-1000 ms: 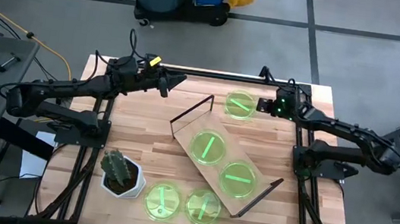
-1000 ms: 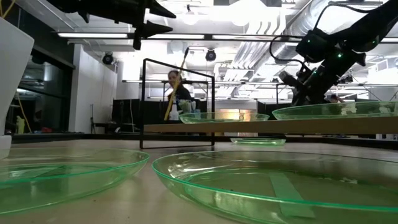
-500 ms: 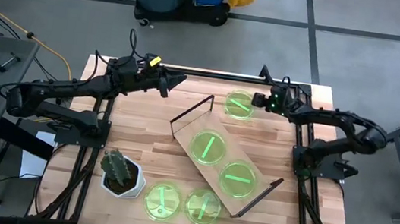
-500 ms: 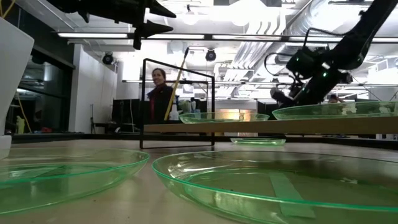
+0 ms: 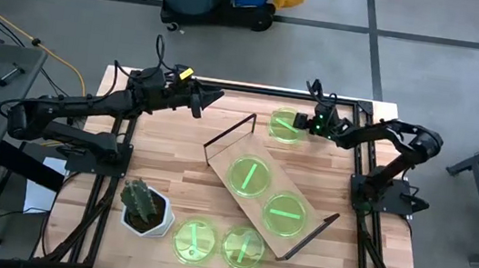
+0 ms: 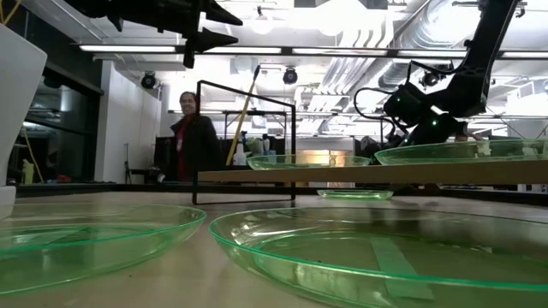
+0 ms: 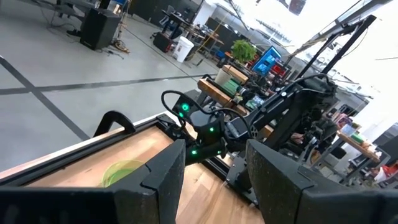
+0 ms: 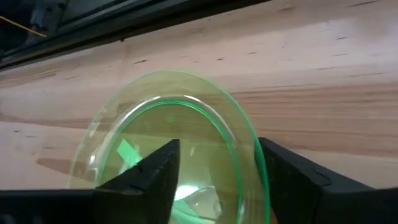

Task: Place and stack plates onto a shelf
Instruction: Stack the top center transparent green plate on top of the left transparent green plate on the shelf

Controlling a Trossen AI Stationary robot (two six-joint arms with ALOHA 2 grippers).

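The right gripper (image 5: pixel 308 122) has come down over the last second and now sits at the rim of the far plate (image 5: pixel 287 125); in the low view a person (image 6: pixel 192 137) has walked leftward behind the table. The left gripper (image 5: pixel 210 97) hangs above the table's far left part, fingers parted, bare wood below them and the shelf (image 5: pixel 269 189) well apart from its tips. The shelf lies slantwise mid-table and carries two plates (image 5: pixel 248 174). Two more plates (image 5: pixel 194 240) lie at the near edge beside a potted cactus (image 5: pixel 146 205). In the right wrist view the fingers (image 8: pixel 149 175) are half open, the plate's rim between them on the butcher-block tabletop (image 8: pixel 323 81). The right arm reaches leftward, elbow bent.
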